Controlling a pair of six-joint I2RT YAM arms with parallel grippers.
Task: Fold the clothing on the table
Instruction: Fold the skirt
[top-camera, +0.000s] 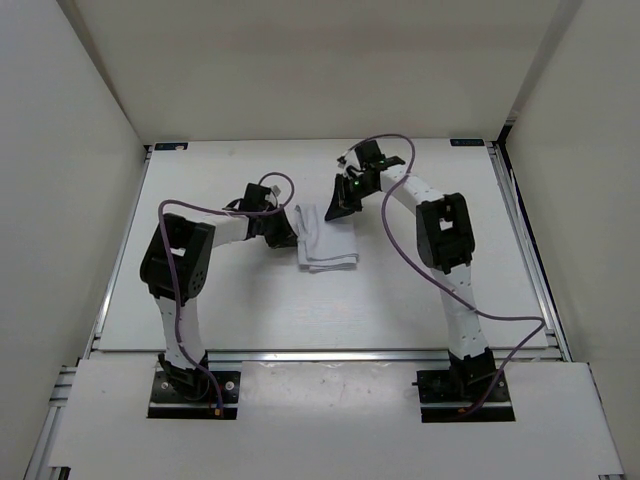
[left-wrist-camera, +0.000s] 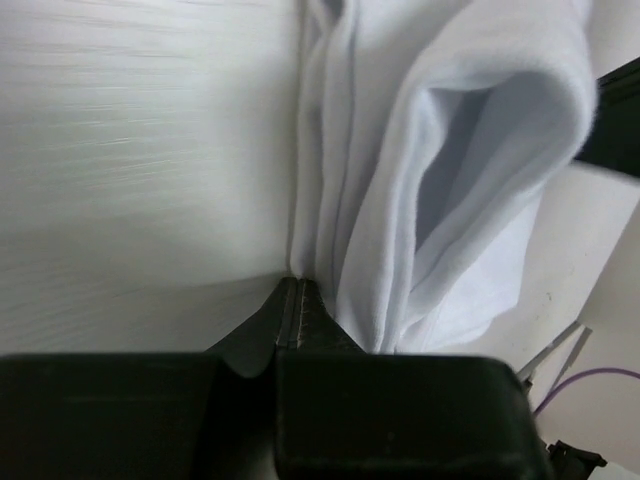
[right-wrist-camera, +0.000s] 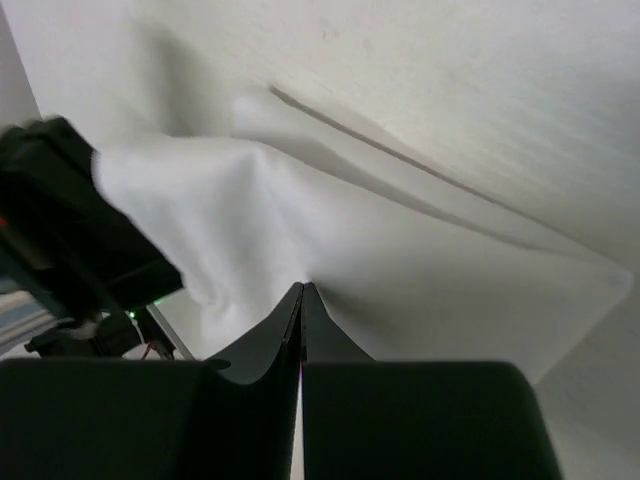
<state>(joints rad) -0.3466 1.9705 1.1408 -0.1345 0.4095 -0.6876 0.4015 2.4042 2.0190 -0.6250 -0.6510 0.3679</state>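
The white clothing (top-camera: 328, 246) lies bunched in a narrow folded stack at the middle of the table (top-camera: 400, 300). My left gripper (top-camera: 292, 232) is at its left edge. In the left wrist view the jaws (left-wrist-camera: 298, 283) are shut, with the clothing's (left-wrist-camera: 480, 150) layered edges gathered right at the tips. My right gripper (top-camera: 337, 210) is over the middle of the stack's far part. Seen from the right wrist, that gripper (right-wrist-camera: 302, 288) is shut, and the clothing (right-wrist-camera: 400, 250) puckers around its tips and lifts off the table.
Purple cables (top-camera: 400, 240) loop over both arms. White walls enclose the table on three sides, with aluminium rails (top-camera: 530, 260) along its edges. The left arm's dark gripper body (right-wrist-camera: 70, 230) shows beside the cloth in the right wrist view.
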